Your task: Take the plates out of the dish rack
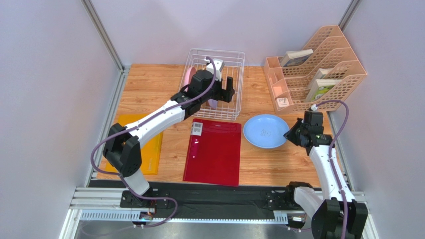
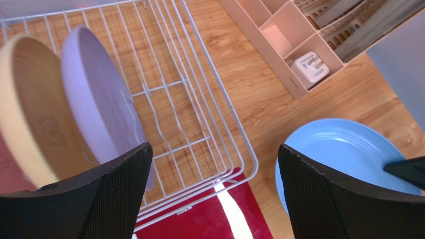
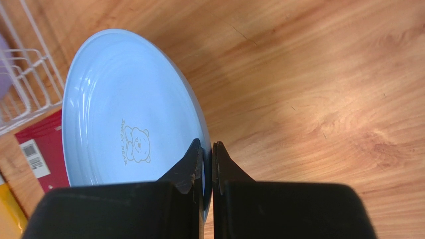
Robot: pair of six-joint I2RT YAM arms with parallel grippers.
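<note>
The white wire dish rack (image 1: pixel 236 59) stands at the back middle. In the left wrist view the tan-yellow plate (image 2: pixel 30 104) and the lilac plate (image 2: pixel 95 104) stand on edge in the rack (image 2: pixel 199 99), with a pink edge (image 2: pixel 9 174) at the far left. The pink plate (image 1: pixel 188 75) also shows from above. My left gripper (image 1: pixel 223 90) hangs open over the rack, beside the lilac plate, holding nothing (image 2: pixel 214 194). My right gripper (image 3: pixel 208 154) is shut on the right rim of the light blue plate (image 3: pixel 114 109), which is held up above the table, right of the rack's front.
A peach lattice file organizer (image 1: pixel 319 69) with small boxes stands at the back right. A red folder (image 1: pixel 213 152) lies in front of the rack and a yellow folder (image 1: pixel 149 149) lies left under my left arm. Grey walls close both sides.
</note>
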